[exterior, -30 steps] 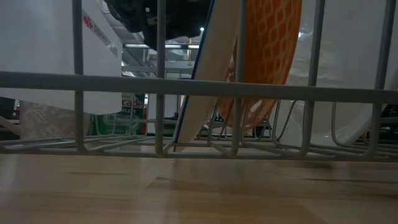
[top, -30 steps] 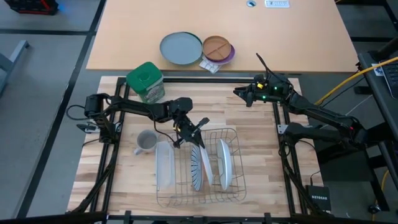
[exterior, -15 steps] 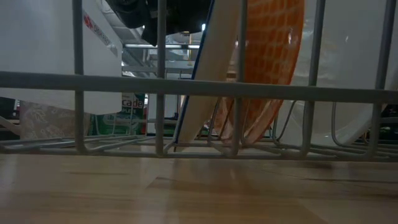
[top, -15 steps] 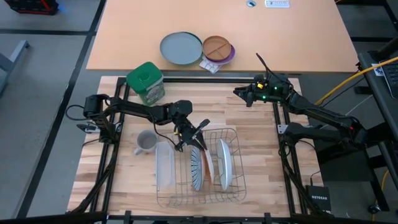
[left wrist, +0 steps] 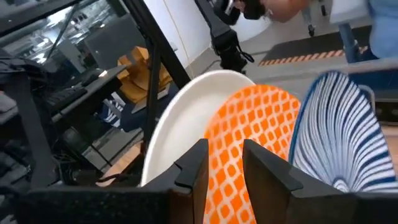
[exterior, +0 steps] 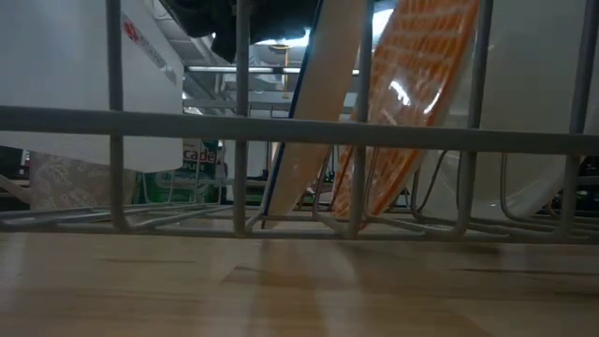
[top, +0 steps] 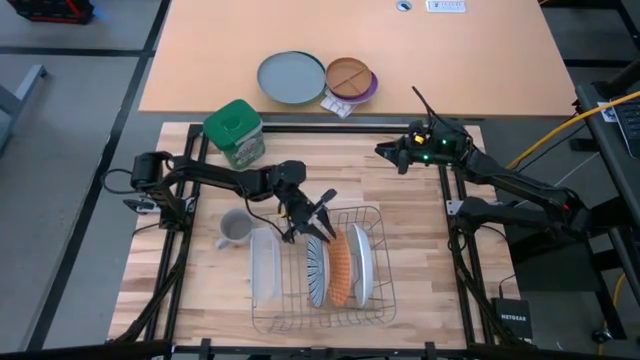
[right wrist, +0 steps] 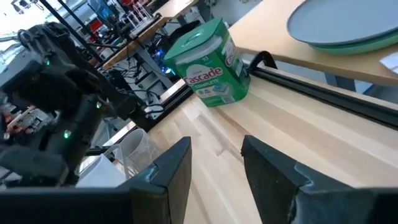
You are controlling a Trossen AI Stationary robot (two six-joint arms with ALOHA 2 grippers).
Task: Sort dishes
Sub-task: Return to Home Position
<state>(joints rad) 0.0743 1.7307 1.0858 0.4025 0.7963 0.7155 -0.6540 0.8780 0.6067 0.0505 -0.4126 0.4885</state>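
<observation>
Three plates stand on edge in a wire rack (top: 380, 300): blue-striped (top: 316, 272), orange-red (top: 340, 268) and white (top: 361, 262). The orange plate rests by its lower rim in the rack and leans toward the white plate (exterior: 533, 84); the low view shows it tilted (exterior: 412, 94). My left gripper (top: 312, 218) is open above the middle of the rack's far edge. In its wrist view (left wrist: 225, 165) the fingers frame the orange plate (left wrist: 249, 130) without touching it. My right gripper (top: 385, 150) waits open over the table's far right.
A green detergent tub (top: 235, 130) stands at the far left. A grey mug (top: 234, 228) sits left of the rack, and a white oblong piece (top: 264, 262) is at the rack's left side. A grey plate (top: 291, 77) and a brown divided plate (top: 349, 77) lie on the far table.
The orange plate has tipped from nearly upright toward the table's right and now leans toward the white plate. Its lower rim has stayed in the rack while its top swung over.
</observation>
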